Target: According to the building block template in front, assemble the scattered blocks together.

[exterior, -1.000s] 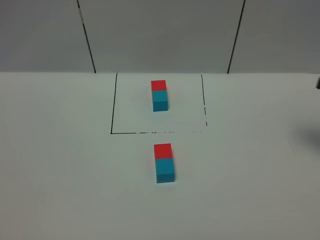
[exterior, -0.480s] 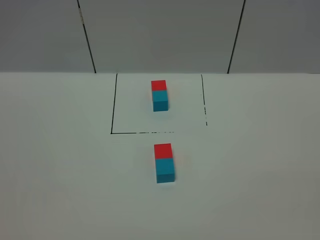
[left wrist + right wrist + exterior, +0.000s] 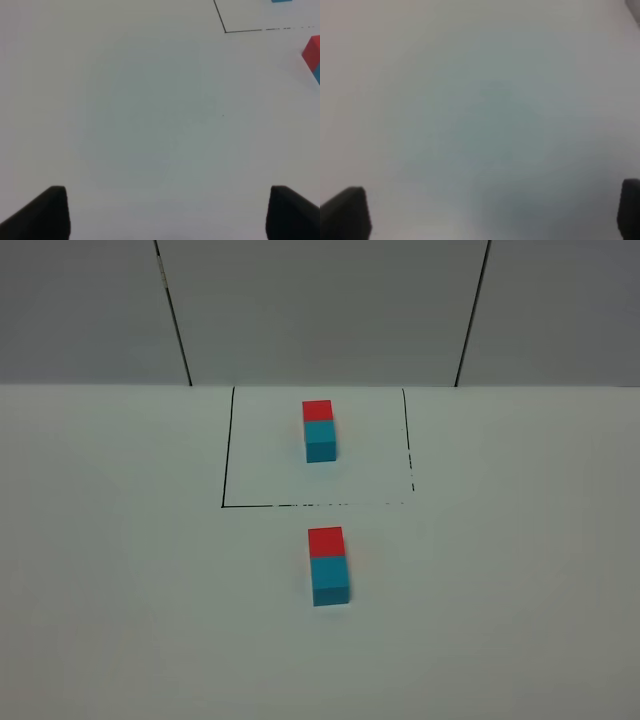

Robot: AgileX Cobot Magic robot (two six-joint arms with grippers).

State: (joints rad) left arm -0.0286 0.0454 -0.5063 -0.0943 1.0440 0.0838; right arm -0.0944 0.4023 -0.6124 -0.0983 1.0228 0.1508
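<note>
The left gripper [image 3: 167,212] hangs with its jaws spread wide, two black fingertips [image 3: 42,215] at the edges of the left wrist view and nothing between them but bare white table [image 3: 150,125]. The right gripper [image 3: 490,212] is likewise agape, its dark fingertips [image 3: 345,212] standing far apart over a blurred stretch of the same white surface, holding nothing. Neither arm shows in the high exterior view.

Out beyond the left gripper, a corner of the black outline [image 3: 225,31] crosses the table, and a red cube [image 3: 312,50] with a sliver of cyan beside it sits at the frame's edge.

From the high camera, the scattered blocks [image 3: 329,566] lie joined end to end on the open table, red cube on the far side and cyan cube on the near side, touching as one bar. They rest just outside the near line of the drawn frame. Inside that frame stands the building block template [image 3: 319,430], a red-over-cyan pair in the same order, set toward the back of the table. The two pairs are roughly in line, well apart from both grippers.
</note>
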